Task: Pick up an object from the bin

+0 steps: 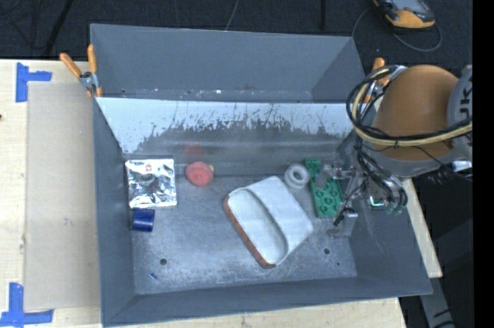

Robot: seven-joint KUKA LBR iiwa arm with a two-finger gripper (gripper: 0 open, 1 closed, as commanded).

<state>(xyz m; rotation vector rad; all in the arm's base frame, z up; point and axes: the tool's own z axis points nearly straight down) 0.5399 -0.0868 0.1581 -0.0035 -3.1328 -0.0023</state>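
The hand (pixel 345 209) sits low by the right wall of the bin (pixel 231 276), just beside, perhaps touching, a green studded block (pixel 324 194). Whether the hand is apart or together I cannot tell. A white ring (pixel 296 177) lies just left of the block. A white pad with a brown rim (pixel 266 220) lies mid-floor. Near the left wall lie a foil square (pixel 151 183), a blue cylinder (pixel 142 220) and a red disc (pixel 200 174).
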